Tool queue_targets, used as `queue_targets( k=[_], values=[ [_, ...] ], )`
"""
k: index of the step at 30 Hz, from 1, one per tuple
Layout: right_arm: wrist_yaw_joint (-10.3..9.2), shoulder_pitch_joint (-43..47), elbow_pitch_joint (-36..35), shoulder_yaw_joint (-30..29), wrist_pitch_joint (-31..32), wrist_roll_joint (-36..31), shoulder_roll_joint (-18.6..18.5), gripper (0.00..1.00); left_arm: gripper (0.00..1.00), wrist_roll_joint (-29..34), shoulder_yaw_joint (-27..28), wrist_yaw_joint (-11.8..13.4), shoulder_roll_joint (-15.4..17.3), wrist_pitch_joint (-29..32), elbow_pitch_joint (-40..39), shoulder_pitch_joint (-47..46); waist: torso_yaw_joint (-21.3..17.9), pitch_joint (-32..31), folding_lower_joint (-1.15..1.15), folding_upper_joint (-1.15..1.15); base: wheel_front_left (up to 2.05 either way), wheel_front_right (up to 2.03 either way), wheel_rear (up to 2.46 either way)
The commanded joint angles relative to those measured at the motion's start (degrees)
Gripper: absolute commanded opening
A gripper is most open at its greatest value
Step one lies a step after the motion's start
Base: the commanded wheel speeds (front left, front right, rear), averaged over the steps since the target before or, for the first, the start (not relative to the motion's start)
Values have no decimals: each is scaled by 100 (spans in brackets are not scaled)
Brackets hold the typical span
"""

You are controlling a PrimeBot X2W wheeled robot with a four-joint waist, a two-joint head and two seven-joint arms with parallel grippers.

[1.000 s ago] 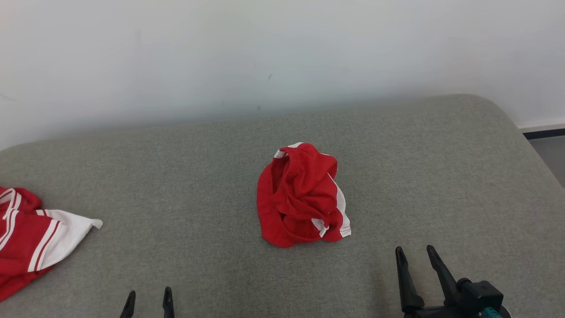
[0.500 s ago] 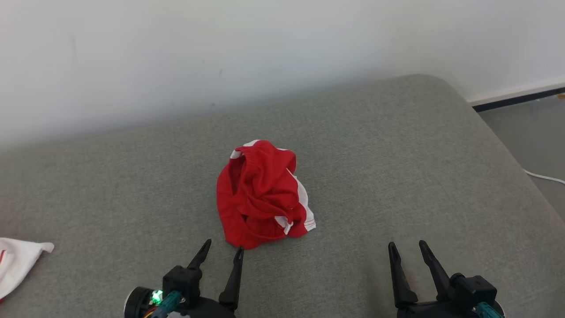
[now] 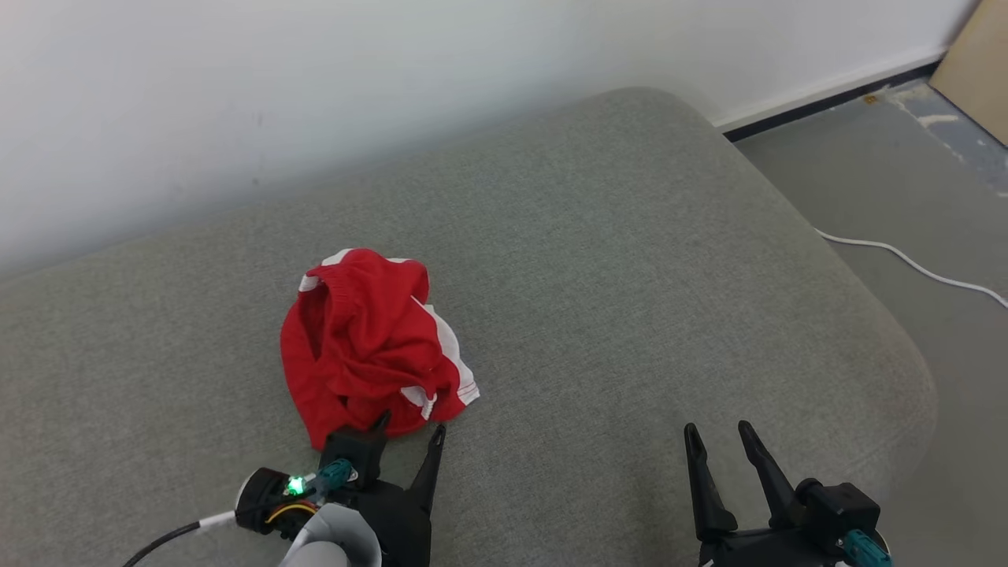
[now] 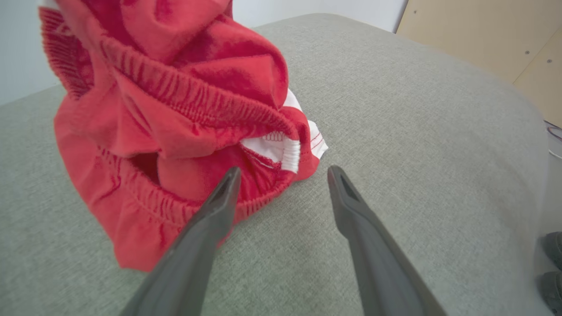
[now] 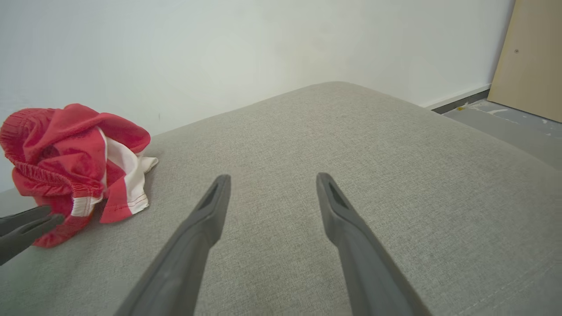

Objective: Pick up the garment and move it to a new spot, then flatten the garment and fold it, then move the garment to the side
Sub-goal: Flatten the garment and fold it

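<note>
One pair of red shorts [image 3: 370,346] lies crumpled in a lumpy, roughly round heap on the left half of a grey upholstered cushion [image 3: 630,276], nearer its front than the wall. The knit is soft and matte. The left wrist view shows a gathered, ribbed elastic waistband folding through the heap, and white side panels with red stitching poke out at its right edge. The cushion has a coarse, flecked weave and one broad rounded corner at the far right. Two grippers are in view, each with two long, tapering dark plastic fingers. The left gripper [image 3: 411,423] sits at the near hem of the shorts with its fingers spread wide. One fingertip overlaps the red hem and the other is over bare cushion, with nothing clamped between them; whether the tip presses the cloth cannot be told. One small green light [image 3: 296,485] glows on its wrist. The right gripper [image 3: 717,428] is well apart to the right over bare weave, its fingers also spread and empty. Behind the cushion is a smooth white wall [image 3: 315,94]. On the grey floor [image 3: 906,181] lies one thin white cable [image 3: 906,264], and one tan wooden panel [image 3: 976,71] leans at the corner.
</note>
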Motion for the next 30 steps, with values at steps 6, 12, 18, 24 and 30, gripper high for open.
queue_targets(
  k=[6, 12, 18, 24, 30],
  values=[
    [-12, -45, 8, 56, -34, 74, 13, 100, 100, 14, 19, 291, -31, -74, 485, -299, -267, 154, -1, 0, 0, 0, 0],
    [-12, -59, -28, 45, -36, 96, 12, 100, 93, -65, 48, 505, -82, 3, 847, -502, -228, 183, -1, 0, 0, 0, 0],
    [-12, -82, -44, 43, -36, 141, 12, 100, 0, -198, 11, 405, -148, -125, 1034, -757, -122, 203, -1, 0, 0, 0, 0],
    [-12, -84, -36, 36, -36, 183, 13, 100, 0, -588, -107, 173, -209, -432, 644, -1147, 38, 175, -1, 0, 0, 0, 0],
    [-12, -105, -2, 103, -27, 223, 13, 100, 0, -1244, -634, 41, -215, -357, -133, -1860, 133, 110, -1, 0, 0, 0, 0]
  ],
)
